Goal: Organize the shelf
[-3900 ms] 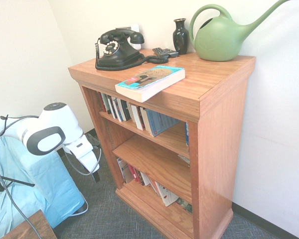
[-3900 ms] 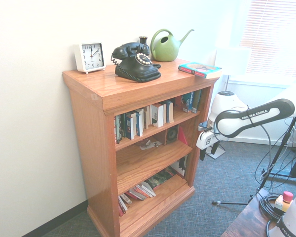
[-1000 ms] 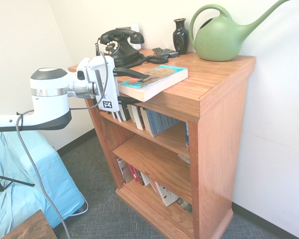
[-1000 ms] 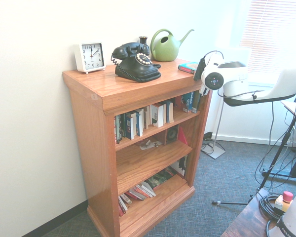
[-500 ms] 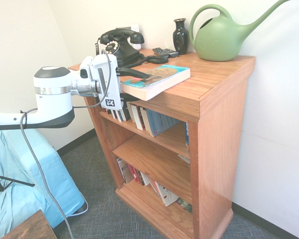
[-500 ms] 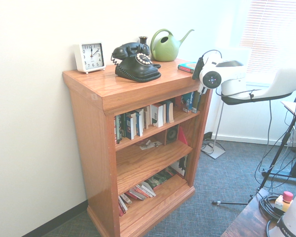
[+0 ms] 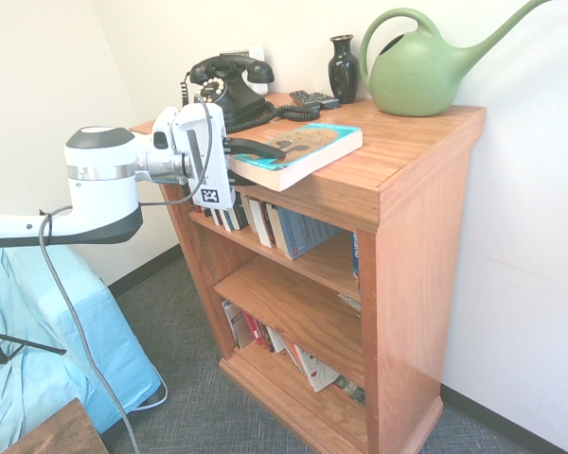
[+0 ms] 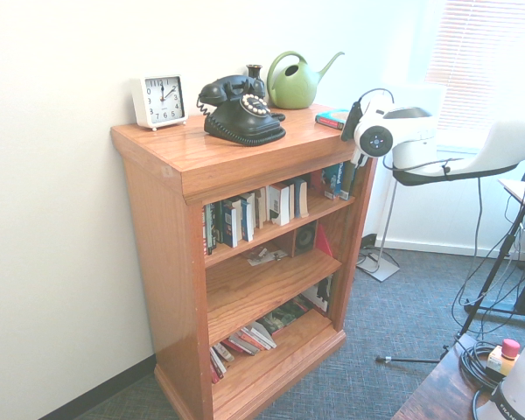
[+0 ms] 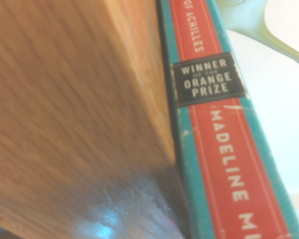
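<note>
The white end effector with black fingers is partly closed, one finger over the blue-covered paperback book; I cannot tell if it grips. The reddish-brown wooden shelf stands below and beside the end effector.

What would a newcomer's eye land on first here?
Likely the big green watering can on top of the wooden bookcase, its long spout raised. Next, the black rotary telephone beside the white clock. Then the end effector at the blue-covered book, which lies flat by the top's front edge.
</note>
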`<state>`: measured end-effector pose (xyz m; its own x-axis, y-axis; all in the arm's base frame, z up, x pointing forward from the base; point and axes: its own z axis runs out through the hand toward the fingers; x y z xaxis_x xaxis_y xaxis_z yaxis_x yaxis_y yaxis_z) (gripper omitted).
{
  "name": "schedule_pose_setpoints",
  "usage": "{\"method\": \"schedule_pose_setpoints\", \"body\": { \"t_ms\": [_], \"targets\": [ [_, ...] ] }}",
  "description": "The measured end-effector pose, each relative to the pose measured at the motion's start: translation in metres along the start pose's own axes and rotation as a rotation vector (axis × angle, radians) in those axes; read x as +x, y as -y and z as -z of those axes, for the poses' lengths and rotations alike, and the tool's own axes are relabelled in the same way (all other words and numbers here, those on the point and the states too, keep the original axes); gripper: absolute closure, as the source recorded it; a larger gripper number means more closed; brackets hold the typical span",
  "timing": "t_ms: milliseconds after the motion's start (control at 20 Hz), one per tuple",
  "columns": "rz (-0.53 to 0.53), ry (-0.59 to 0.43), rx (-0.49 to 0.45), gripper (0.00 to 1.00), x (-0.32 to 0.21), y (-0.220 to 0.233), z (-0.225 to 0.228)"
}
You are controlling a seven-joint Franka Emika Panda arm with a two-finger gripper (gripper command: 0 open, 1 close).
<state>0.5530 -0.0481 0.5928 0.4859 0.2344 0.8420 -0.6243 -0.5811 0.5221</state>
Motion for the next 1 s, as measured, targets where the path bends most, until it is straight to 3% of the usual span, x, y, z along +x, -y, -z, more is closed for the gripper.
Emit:
{"method": "schedule_pose_setpoints", "body": {
  "t_ms": [550, 1000],
  "targets": [
    [-0.048, 0.005, -0.004, 1.0, 0.006, -0.011, 0.0],
    [-0.277, 0.113, 0.02, 1.0, 0.011, -0.086, 0.031]
  ]
}}
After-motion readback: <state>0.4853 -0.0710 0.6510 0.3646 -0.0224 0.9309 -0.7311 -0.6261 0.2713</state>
